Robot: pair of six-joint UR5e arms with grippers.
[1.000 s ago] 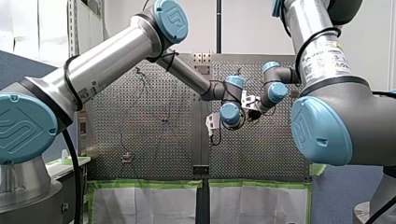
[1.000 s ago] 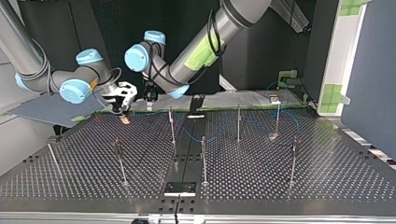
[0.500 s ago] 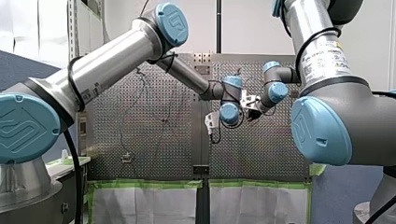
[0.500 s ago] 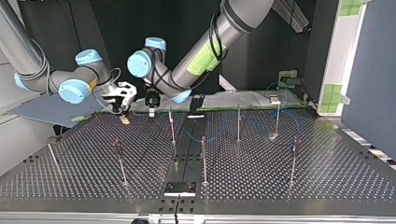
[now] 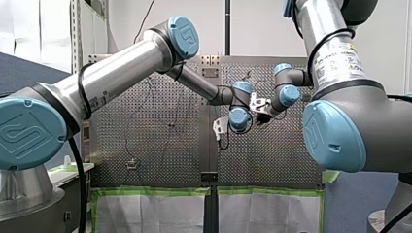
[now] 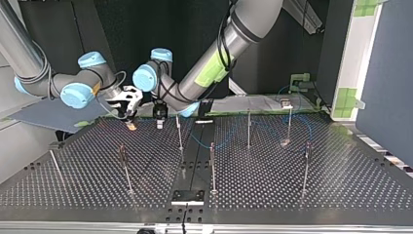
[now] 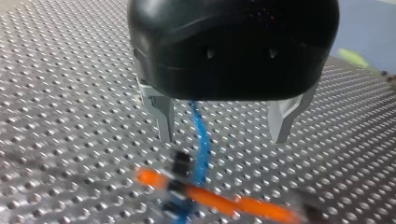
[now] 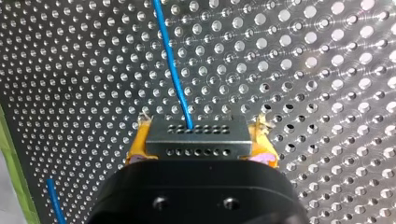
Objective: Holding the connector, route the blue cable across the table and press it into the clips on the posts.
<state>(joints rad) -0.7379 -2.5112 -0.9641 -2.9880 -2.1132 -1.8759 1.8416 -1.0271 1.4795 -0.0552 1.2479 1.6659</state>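
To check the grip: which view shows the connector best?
The right wrist view: the connector sits between my right gripper's yellow pads, blue cable leaving it. The left wrist view doesn't show it; in the top and front views it is too small to tell.

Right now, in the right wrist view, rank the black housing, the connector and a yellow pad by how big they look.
1. Black housing: largest, but nearest the camera, so that's unsure.
2. Connector.
3. Yellow pad: smallest, partly hidden behind the connector.
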